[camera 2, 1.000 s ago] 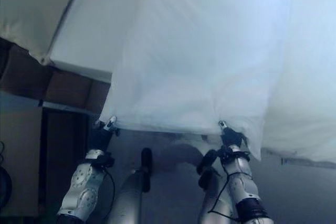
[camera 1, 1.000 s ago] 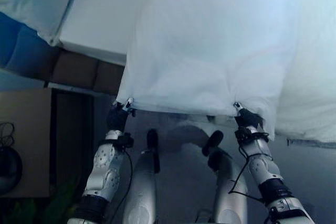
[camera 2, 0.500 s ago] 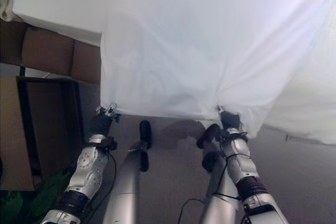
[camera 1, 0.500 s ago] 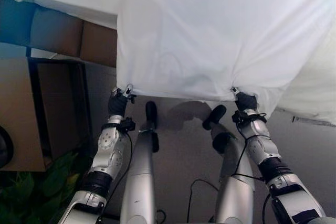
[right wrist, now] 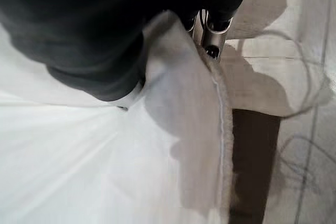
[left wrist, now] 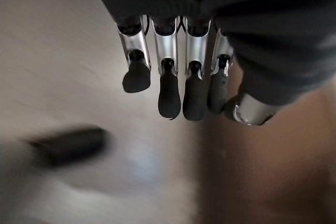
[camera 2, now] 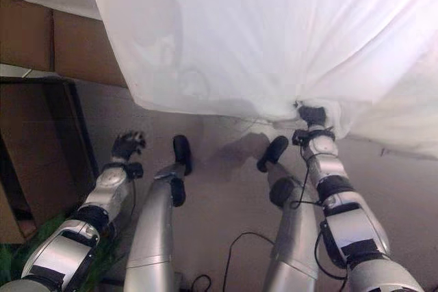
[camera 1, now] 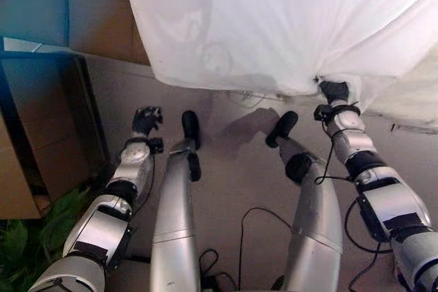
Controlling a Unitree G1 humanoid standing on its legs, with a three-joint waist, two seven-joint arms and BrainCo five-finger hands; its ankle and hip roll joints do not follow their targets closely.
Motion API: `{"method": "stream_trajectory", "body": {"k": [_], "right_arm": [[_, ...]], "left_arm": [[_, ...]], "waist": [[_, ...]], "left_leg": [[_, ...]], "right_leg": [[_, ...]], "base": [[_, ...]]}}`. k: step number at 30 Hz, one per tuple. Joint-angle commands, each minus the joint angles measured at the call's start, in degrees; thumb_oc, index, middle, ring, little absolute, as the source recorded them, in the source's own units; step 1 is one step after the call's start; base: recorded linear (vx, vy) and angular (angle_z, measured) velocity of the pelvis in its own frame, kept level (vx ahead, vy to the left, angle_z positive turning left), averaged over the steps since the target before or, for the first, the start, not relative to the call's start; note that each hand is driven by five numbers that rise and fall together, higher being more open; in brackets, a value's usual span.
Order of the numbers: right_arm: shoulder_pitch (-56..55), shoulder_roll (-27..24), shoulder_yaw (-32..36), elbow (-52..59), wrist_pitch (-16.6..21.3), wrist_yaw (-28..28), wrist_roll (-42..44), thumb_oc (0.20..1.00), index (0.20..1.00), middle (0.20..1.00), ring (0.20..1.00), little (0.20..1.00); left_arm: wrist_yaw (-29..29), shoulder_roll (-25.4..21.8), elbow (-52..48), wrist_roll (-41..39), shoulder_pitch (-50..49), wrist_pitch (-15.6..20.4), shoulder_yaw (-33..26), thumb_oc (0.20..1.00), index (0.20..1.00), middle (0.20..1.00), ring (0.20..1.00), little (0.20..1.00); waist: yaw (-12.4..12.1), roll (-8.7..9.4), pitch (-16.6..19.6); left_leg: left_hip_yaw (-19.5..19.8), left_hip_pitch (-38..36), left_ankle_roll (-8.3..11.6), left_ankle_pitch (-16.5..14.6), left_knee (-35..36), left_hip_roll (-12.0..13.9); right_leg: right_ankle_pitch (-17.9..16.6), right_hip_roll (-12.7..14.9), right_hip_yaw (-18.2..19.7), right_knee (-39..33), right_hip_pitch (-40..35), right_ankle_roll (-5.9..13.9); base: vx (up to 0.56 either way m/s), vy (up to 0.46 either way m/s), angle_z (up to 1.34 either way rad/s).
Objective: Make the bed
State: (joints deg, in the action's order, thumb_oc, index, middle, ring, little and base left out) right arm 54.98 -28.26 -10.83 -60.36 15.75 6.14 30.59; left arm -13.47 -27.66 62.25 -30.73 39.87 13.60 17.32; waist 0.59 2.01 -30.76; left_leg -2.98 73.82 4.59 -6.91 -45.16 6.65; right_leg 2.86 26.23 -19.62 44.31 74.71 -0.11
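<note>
The sheet (camera 1: 287, 25) fills the upper part of both eye views, hanging off the bed and ending in a loose hem a little above the floor (camera 1: 233, 169). It sags lowest toward the upper right of the frame, where the cloth gathers into radiating folds. These folds run to the right hand (camera 1: 335, 91), which sits at the hem in the right of the frame. In the right wrist view the hem (right wrist: 218, 103) wraps over the hand with fingers (right wrist: 210, 38) curled behind it, so the right hand is clenched on the sheet's edge. This probably is why that corner is bunched while the rest hangs slack.

The left hand (camera 1: 146, 120) sits lower, in the left-centre of the frame, well apart from the hem and below it. Its wrist view shows the fingers (left wrist: 169, 85) hanging relaxed over bare floor, holding nothing: the hand is released. So the sheet is held on one side only, and its left corner (camera 1: 154, 76) droops free above that hand.

A brown bed base (camera 1: 75, 22) shows in the upper left under the sheet, with a dark cabinet (camera 1: 41, 121) beside it at the left edge and green leaves (camera 1: 27, 244) in the lower left corner.
</note>
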Motion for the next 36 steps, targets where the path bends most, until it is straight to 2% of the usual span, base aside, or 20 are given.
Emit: {"method": "stream_trajectory", "body": {"k": [1, 3, 9, 10, 14, 17, 22, 26, 28, 29, 30, 34, 36], "right_arm": [[-14.55, -3.99, -4.09, -16.70, -11.40, 3.31, -7.97, 1.000, 1.000, 1.000, 1.000, 1.000], [-13.70, -4.03, -3.74, -18.25, -11.99, 4.60, -8.44, 1.000, 1.000, 1.000, 1.000, 1.000], [-14.47, -4.77, -6.71, -20.01, -13.41, 5.00, -16.86, 1.000, 1.000, 1.000, 1.000, 1.000], [-15.64, -5.42, -7.37, -20.38, -13.70, 4.84, -19.49, 1.000, 1.000, 1.000, 1.000, 1.000], [-19.19, -6.90, -8.21, -21.54, -14.36, 3.44, -23.77, 1.000, 1.000, 1.000, 1.000, 1.000], [-22.47, -6.71, -8.61, -22.32, -14.97, 2.15, -26.63, 1.000, 1.000, 1.000, 1.000, 1.000], [-32.92, -7.40, -4.02, -23.63, -16.01, -0.11, -30.12, 1.000, 1.000, 1.000, 1.000, 1.000], [-38.92, -7.38, 4.29, -21.82, -14.56, 4.50, -27.53, 1.000, 1.000, 1.000, 1.000, 1.000], [-41.27, -7.36, 8.37, -19.31, -13.59, 6.31, -25.49, 1.000, 1.000, 1.000, 1.000, 1.000], [-41.70, -6.74, 13.58, -12.96, -10.81, 9.16, -20.04, 1.000, 1.000, 1.000, 1.000, 1.000], [-41.94, -6.70, 13.56, -12.79, -10.89, 9.21, -20.06, 1.000, 1.000, 1.000, 1.000, 1.000], [-46.21, -3.92, 17.93, 6.53, -5.94, 12.23, -15.30, 1.000, 1.000, 1.000, 1.000, 1.000], [-48.66, -2.35, 18.67, 15.64, -4.37, 12.11, -15.05, 1.000, 1.000, 1.000, 1.000, 1.000]], "left_arm": [[-1.34, -1.26, 2.97, 5.21, -2.76, -1.50, -0.21, 1.000, 1.000, 1.000, 1.000, 1.000], [-1.80, -1.07, 3.84, 5.47, -1.57, -2.33, 0.00, 1.000, 1.000, 1.000, 1.000, 1.000], [-1.13, -1.81, 5.71, 9.15, -2.07, -3.92, 0.51, 1.000, 1.000, 1.000, 1.000, 1.000], [-1.16, -2.50, 5.63, 12.48, -2.52, -4.19, 1.13, 1.000, 1.000, 1.000, 1.000, 1.000], [0.20, -3.69, 6.68, 18.55, -4.31, -5.16, 1.98, 1.000, 1.000, 1.000, 1.000, 1.000], [0.73, -4.06, 6.95, 19.88, -5.83, -5.46, 0.87, 1.000, 1.000, 1.000, 1.000, 1.000], [2.17, -3.53, 5.15, 21.38, -12.73, -4.80, -3.92, 1.000, 1.000, 1.000, 1.000, 1.000], [0.20, -1.36, 3.32, 20.82, -19.78, -3.96, -10.21, 1.000, 1.000, 1.000, 1.000, 1.000], [-1.73, -0.03, 2.12, 18.68, -23.55, -2.60, -14.55, 1.000, 1.000, 1.000, 1.000, 1.000], [-5.31, 0.97, -3.11, 12.50, -26.33, 0.77, -20.80, 1.000, 1.000, 1.000, 1.000, 1.000], [-5.35, 1.00, -3.26, 12.52, -26.57, 0.71, -20.79, 1.000, 1.000, 1.000, 1.000, 1.000], [-8.00, 1.51, -17.80, 6.74, -35.08, 6.63, -29.20, 1.000, 1.000, 1.000, 1.000, 1.000], [-8.61, 1.50, -25.08, 5.55, -38.40, 8.36, -32.55, 1.000, 1.000, 1.000, 1.000, 1.000]], "waist": [[0.54, -0.81, 0.97], [0.59, -1.09, 0.97], [0.89, -1.51, 0.97], [1.07, -1.61, 0.97], [1.60, -1.16, 0.97], [1.95, -0.55, 0.97], [2.40, 0.26, 0.97], [2.37, 0.65, 0.97], [1.91, 0.57, 0.97], [1.60, 0.80, 1.23], [1.66, 0.74, 0.97], [0.44, -0.05, 8.28], [-0.21, -0.55, 11.99]], "left_leg": [[-2.47, 1.05, 0.13, -1.05, 0.11, -1.77], [-2.75, 1.14, 0.00, -1.03, 0.26, -1.75], [-3.55, -1.23, -0.19, -0.12, 3.29, -1.45], [-3.95, -3.01, -0.12, 0.42, 5.38, -1.18], [-4.90, -7.71, 0.12, 1.53, 9.46, -0.43], [-5.46, -11.10, 0.04, 1.90, 11.38, -0.08], [-6.18, -23.14, -0.02, 2.37, 16.06, 0.28], [-6.57, -37.73, 0.06, 1.93, 19.76, 0.97], [-6.16, -46.76, 0.50, 2.18, 22.39, 1.21], [-6.85, -53.76, 0.68, 4.02, 25.82, 1.47], [-6.77, -54.48, 0.73, 4.20, 26.28, 1.48], [-7.54, -63.75, 1.86, 5.31, 31.90, 2.62], [-7.79, -67.90, 2.10, 5.58, 34.61, 2.44]], "right_leg": [[-0.12, 0.81, 4.52, 2.65, 3.19, 8.85], [-0.24, 0.86, 4.40, 2.48, 3.49, 8.99], [-1.41, 0.15, 3.71, -0.37, 1.87, 9.22], [-2.14, -0.10, 3.24, -2.03, 0.68, 9.55], [-4.25, -0.60, 2.53, -6.65, -3.94, 10.12], [-5.32, -1.16, 2.43, -9.14, -7.12, 10.23], [-6.39, -1.84, 1.61, -14.42, -18.59, 10.51], [-6.02, -3.23, 1.23, -17.98, -32.93, 10.25], [-5.33, -4.17, -0.08, -20.77, -42.54, 10.30], [-6.29, -4.89, -2.04, -24.60, -50.41, 9.76], [-6.43, -5.03, -2.30, -25.07, -51.24, 9.78], [-6.39, -6.61, -5.06, -30.15, -61.80, 10.81], [-6.46, -7.24, -6.24, -31.96, -65.77, 11.28]], "base": [[0.03, -0.013, -0.05], [0.01, -0.009, -0.06], [-0.01, -0.009, -0.12], [-0.04, -0.017, -0.08], [-0.05, -0.028, -0.10], [-0.05, -0.036, -0.17], [-0.03, -0.043, -0.08], [0.05, -0.015, -0.10], [0.13, -0.064, -0.18], [0.09, -0.072, -0.16], [0.12, -0.068, -0.09], [0.19, -0.012, -0.06], [0.20, 0.021, 0.00]]}}
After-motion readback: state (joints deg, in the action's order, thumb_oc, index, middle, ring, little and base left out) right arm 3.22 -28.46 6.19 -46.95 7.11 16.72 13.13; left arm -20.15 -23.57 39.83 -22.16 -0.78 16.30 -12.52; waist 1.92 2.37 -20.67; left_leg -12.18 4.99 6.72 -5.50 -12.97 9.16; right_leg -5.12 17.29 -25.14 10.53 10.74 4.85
